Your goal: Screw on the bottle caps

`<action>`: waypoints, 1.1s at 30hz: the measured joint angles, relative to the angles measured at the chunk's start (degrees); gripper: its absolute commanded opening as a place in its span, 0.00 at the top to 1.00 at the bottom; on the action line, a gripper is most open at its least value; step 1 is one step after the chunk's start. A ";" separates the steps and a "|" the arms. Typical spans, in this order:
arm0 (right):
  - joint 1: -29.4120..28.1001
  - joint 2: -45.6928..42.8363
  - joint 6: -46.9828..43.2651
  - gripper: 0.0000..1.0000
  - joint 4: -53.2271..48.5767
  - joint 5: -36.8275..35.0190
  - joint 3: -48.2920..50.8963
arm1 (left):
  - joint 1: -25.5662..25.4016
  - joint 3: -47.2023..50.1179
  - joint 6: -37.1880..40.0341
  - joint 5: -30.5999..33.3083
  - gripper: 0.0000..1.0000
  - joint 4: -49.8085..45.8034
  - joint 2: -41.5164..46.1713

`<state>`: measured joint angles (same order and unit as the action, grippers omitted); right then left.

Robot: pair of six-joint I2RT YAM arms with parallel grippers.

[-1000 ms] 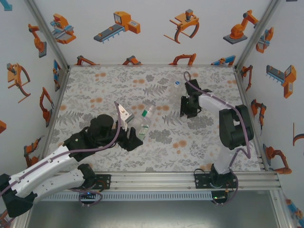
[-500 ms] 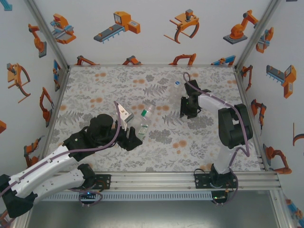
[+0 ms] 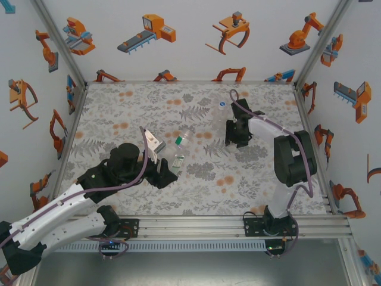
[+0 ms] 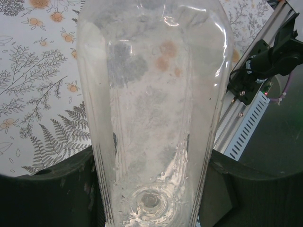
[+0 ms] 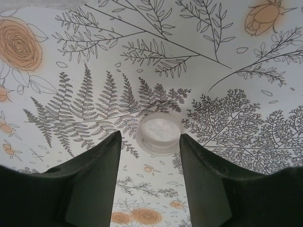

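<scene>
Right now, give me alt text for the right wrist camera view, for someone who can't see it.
A small white bottle cap lies flat on the floral tablecloth, between the two dark fingers of the right end effector, which stand apart on either side of it. Fern and orange flower prints surround it.

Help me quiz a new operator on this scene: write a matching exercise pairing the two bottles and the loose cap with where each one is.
Things:
1. clear plastic bottle with green markings
2. small white round plastic cap
3. clear plastic bottle with a bluish cap

Places:
A. lies on the floral table, between the open right pincer fingers
B. stands on the table beside the right pincer
C. clamped in the left pincer

Pairs: 1-C, 2-A, 3-B
</scene>
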<state>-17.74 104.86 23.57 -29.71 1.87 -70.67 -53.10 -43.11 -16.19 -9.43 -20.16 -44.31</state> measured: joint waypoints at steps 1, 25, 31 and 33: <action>0.00 -0.04 0.00 0.49 0.00 0.00 -0.15 | 0.00 0.00 -0.02 0.00 0.96 0.02 0.00; 0.00 0.59 0.00 0.48 0.02 -0.04 -0.11 | 0.33 0.00 -0.17 -0.02 0.96 0.07 0.20; 0.00 0.96 0.00 0.48 0.00 -0.04 -0.11 | 0.33 0.00 -0.20 -0.02 0.96 0.46 0.04; 0.00 1.11 0.00 0.48 0.02 -0.07 -0.11 | 0.33 0.00 -0.20 -0.02 0.96 0.48 -0.02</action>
<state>-17.74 105.97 23.57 -29.69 1.80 -70.78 -52.77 -43.11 -16.38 -9.45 -19.68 -44.34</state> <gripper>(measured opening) 0.517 0.566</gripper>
